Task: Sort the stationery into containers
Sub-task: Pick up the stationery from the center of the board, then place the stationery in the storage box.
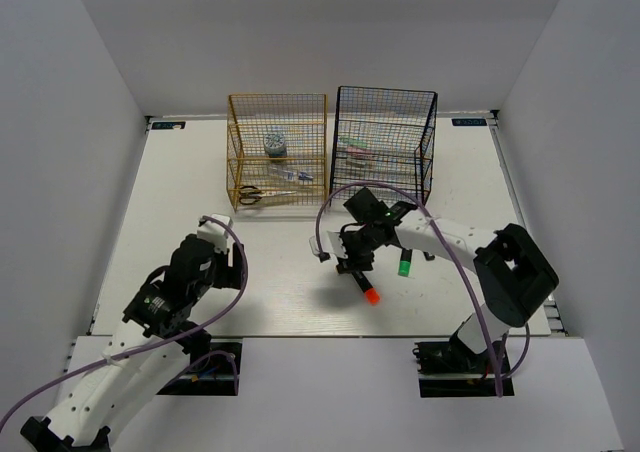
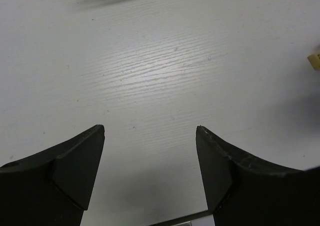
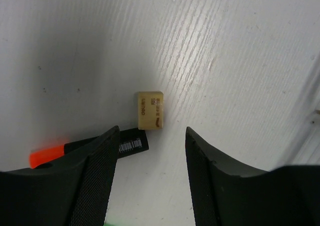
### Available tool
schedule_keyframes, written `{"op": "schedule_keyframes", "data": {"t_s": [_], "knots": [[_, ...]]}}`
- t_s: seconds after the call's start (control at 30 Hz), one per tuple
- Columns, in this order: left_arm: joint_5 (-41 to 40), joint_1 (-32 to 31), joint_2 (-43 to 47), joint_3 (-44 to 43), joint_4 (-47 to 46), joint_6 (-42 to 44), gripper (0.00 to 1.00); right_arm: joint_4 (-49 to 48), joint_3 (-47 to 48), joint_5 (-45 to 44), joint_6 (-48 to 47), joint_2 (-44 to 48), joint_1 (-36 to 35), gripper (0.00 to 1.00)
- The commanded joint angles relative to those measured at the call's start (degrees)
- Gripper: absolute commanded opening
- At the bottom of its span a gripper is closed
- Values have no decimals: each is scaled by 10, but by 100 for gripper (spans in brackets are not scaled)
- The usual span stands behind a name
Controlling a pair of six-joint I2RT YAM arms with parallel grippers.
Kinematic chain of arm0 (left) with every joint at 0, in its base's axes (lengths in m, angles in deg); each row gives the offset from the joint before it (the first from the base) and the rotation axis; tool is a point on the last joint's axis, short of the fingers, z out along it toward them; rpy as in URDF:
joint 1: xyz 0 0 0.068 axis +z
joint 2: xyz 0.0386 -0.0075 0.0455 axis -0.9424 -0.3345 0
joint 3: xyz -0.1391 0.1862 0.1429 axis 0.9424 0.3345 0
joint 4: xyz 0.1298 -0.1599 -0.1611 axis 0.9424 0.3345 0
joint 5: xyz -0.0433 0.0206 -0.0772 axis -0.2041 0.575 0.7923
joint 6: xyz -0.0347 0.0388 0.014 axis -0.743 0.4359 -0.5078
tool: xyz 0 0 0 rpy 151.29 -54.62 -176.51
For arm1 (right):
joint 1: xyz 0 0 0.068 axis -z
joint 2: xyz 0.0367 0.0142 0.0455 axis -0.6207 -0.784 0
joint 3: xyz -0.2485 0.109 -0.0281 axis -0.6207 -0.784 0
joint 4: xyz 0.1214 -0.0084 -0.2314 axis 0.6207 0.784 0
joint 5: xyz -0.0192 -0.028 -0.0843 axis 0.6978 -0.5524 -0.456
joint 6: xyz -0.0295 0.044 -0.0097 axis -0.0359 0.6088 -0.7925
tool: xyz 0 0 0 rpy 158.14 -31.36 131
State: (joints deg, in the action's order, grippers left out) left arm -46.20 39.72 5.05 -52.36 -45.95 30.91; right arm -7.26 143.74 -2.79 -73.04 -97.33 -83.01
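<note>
While the right claw (image 3: 151,132) hangs released with nothing between its jaws, a tan eraser (image 3: 150,110) lies flat on the white counter (image 3: 225,46) just past its tips at 12 o'clock, and an orange-capped black highlighter (image 3: 131,142) lies at 8 o'clock beside one finger; the left claw (image 2: 150,127) is released too, while the gold rack (image 1: 277,112) and black rack (image 1: 385,107) stand at the counter's 12 o'clock
</note>
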Motion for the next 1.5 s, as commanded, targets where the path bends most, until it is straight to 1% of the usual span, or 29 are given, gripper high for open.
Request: {"op": "schedule_keyframes", "data": {"t_s": [0.0,0.23,0.43,0.5,0.53,0.57,0.6,0.63,0.67,0.7,0.73,0.87,0.93,0.97,1.0,1.03,1.07,1.1,1.13,1.2,1.3,1.4,1.43,1.47], "knots": [[11,2,3,4,-12,-6,84,-36,17,-35,53,-17,-15,58],[7,2,13,5,-11,-6,84,-49,24,-58,75,-48,-38,58],[3,3,14,4,-10,-6,84,-68,17,-99,89,-68,-50,57],[1,4,13,4,-9,-6,84,-59,18,-100,88,-75,-50,50],[1,3,14,5,-7,-6,84,-55,21,-101,82,-77,-52,45],[1,3,14,5,-10,-5,84,-50,22,-101,82,-83,-52,34],[0,2,17,4,-8,-6,84,-43,23,-100,81,-85,-53,27],[-1,4,16,3,-9,-6,84,-42,24,-101,80,-86,-52,22],[-2,3,18,6,-8,-6,84,-42,18,-102,79,-84,-54,14],[-1,3,18,5,-9,-6,84,-44,17,-106,78,-84,-54,9],[-3,3,17,5,-8,-6,84,-45,10,-107,79,-79,-54,0],[-5,4,18,5,-9,-6,84,-36,16,-106,101,-50,-54,0],[-4,4,17,5,-9,-6,84,-16,42,-100,115,-21,-52,0],[-4,2,16,6,-9,-6,84,-7,79,-111,133,-2,-51,0],[-4,2,16,7,-9,-5,84,-3,92,-121,136,7,-52,0],[-3,3,15,7,-10,-4,84,2,106,-170,140,29,-48,0],[-2,3,12,7,-10,-5,84,8,149,-192,142,31,-48,0],[0,3,13,6,-12,-4,84,12,162,-216,139,33,-47,0],[1,2,12,6,-11,-5,84,15,175,-291,135,32,-43,0],[1,2,11,7,-10,-4,84,2,205,-344,107,32,-36,0],[1,3,12,7,-9,-5,84,-43,227,-459,72,31,-14,0],[3,3,8,7,-10,-4,84,-22,278,-488,65,6,22,0],[2,3,7,7,-10,-5,84,4,335,-487,65,-20,31,0],[5,3,5,7,-10,-4,84,27,354,-476,63,-29,57,0]]}}
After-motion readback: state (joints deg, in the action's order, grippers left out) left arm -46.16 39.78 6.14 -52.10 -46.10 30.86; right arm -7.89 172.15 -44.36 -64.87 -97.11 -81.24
